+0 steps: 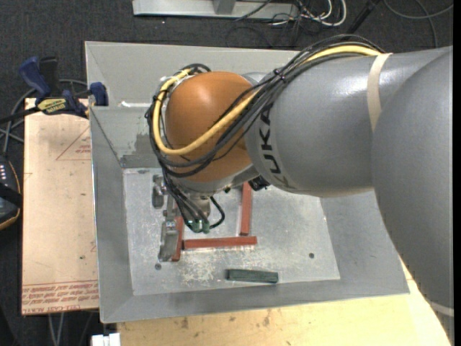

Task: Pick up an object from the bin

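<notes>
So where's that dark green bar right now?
The green bar lies flat on the bin floor near its lower edge, just below the red frame and apart from it.

Thick silver-grey arm (360, 121) with black KUKA lettering (268, 151), a glossy orange dome cover (205, 114), looped black and yellow cables (216, 132).

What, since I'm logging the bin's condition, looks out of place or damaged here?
Nothing looks spilled or broken. The floor of the bin is scuffed, with pale specks near the dark bar. Red-brown strips lie flat, meeting at a corner, one end by the hand.
</notes>
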{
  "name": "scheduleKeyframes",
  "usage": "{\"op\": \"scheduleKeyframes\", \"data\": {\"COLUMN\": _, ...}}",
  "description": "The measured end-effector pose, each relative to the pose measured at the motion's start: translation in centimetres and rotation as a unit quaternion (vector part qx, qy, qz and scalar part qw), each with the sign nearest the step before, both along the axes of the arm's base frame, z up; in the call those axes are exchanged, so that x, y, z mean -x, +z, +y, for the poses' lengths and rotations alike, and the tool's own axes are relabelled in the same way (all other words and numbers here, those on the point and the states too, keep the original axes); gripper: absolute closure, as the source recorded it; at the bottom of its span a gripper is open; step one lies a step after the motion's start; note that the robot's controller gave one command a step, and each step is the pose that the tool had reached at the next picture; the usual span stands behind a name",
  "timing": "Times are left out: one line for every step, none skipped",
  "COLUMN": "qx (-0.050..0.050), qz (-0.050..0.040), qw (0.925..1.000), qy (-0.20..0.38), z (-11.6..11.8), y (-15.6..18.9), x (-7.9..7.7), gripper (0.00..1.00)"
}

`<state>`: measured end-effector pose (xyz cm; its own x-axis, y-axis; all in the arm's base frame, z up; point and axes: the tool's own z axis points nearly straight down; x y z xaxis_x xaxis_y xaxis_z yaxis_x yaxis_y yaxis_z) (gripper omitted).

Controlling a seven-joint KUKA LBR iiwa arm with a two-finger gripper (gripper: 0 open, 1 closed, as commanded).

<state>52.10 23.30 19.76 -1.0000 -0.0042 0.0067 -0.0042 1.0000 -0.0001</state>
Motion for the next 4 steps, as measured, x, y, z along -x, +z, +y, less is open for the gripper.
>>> {"op": "scheduleKeyframes", "data": {"qx": -0.002, "qz": -0.0049, "qw": 0.9977, "qy": 0.068, "z": -8.1, "y": -12.8, "x": -7.1, "gripper": 0.00}}
{"op": "scheduleKeyframes", "data": {"qx": -0.002, "qz": -0.0068, "qw": 0.9891, "qy": 0.147, "z": -3.5, "y": -12.5, "x": -7.0, "gripper": 0.00}}
{"op": "scheduleKeyframes", "data": {"qx": -0.002, "qz": -0.0054, "qw": 0.9805, "qy": 0.197, "z": -0.7, "y": -12.6, "x": -4.1, "gripper": 0.00}}
{"op": "scheduleKeyframes", "data": {"qx": -0.002, "qz": -0.0060, "qw": 0.9919, "qy": 0.127, "z": -0.9, "y": -12.6, "x": -0.3, "gripper": 0.00}}
